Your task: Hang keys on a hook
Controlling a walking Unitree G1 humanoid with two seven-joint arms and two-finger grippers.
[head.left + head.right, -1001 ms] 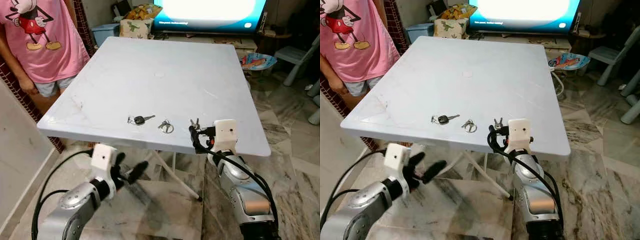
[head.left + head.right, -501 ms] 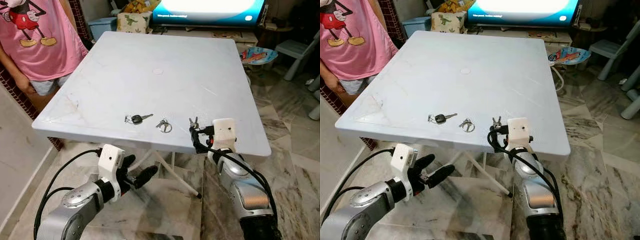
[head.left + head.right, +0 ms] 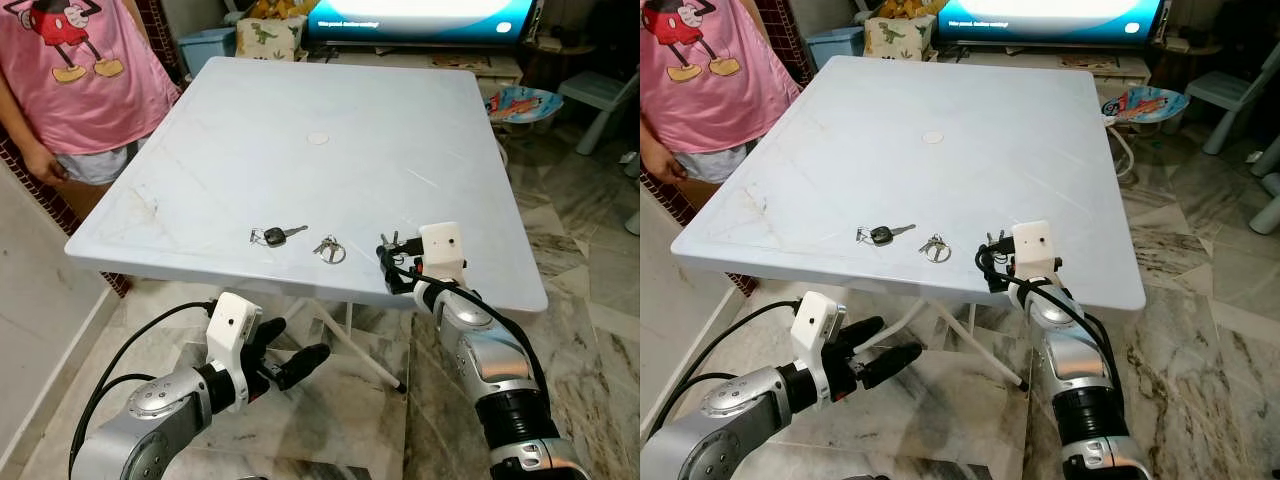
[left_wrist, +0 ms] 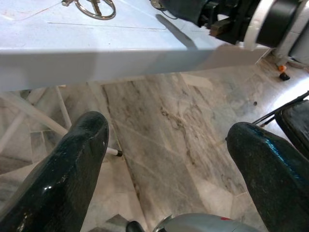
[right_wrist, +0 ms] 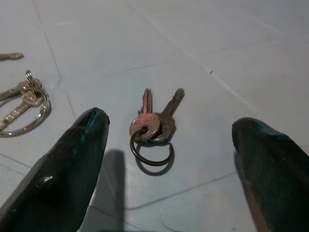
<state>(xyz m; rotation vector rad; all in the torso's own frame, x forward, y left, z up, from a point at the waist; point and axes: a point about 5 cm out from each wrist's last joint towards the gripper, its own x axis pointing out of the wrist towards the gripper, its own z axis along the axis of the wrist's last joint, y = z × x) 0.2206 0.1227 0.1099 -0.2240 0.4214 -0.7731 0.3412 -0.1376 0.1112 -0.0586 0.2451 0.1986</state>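
Three key sets lie near the front edge of the white table [image 3: 320,120]: a black-headed key [image 3: 272,236], a ring of keys [image 3: 330,249], and two small keys on a ring [image 3: 390,240]. My right gripper [image 3: 392,264] hovers at the table's front edge just behind the two small keys. It is open, and in the right wrist view those keys [image 5: 155,126] lie on the table between its fingertips [image 5: 91,125], untouched. My left gripper [image 3: 295,343] is open below the tabletop, holding nothing; the left wrist view looks along its fingers [image 4: 72,159] under the table edge [image 4: 120,60].
A person in a pink shirt [image 3: 80,70] stands at the table's left side. A lit TV [image 3: 420,15] and boxes are behind the table. A blue dish [image 3: 520,103] and a small chair [image 3: 600,95] stand at the right. The floor is marble, with table legs [image 3: 350,345] beneath.
My right gripper has reached forward over the table edge, closer to the two small keys. My left gripper has come a little to the right under the table. The camera view has shifted slightly.
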